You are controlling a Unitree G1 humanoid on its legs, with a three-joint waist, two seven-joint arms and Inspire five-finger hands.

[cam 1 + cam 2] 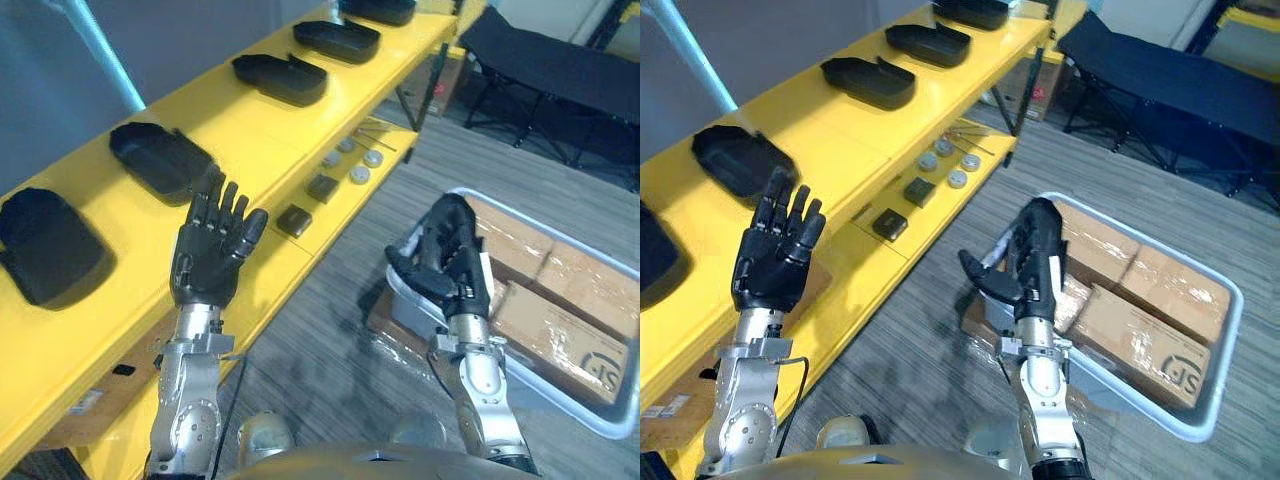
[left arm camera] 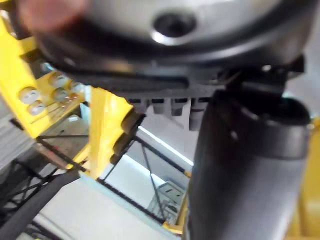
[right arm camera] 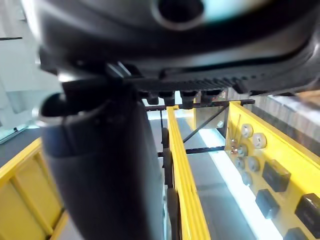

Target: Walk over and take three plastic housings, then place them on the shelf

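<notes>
Left hand and right hand are held open, empty, the right by the bin, the left beside the yellow shelf, on which black plastic housings lie, judged light, rigid, best gripped at the rim.

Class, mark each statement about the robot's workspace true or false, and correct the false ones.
1. Both hands are open and hold nothing. True: the left hand and right hand are empty.
2. The black housings lie in the white bin. False: they lie in a row on top of the yellow shelf; the bin holds cardboard boxes.
3. Small dark blocks and round discs sit on the shelf's lower level. True.
4. The right hand is raised over the shelf. False: it is by the bin; the left hand is by the shelf.
</notes>
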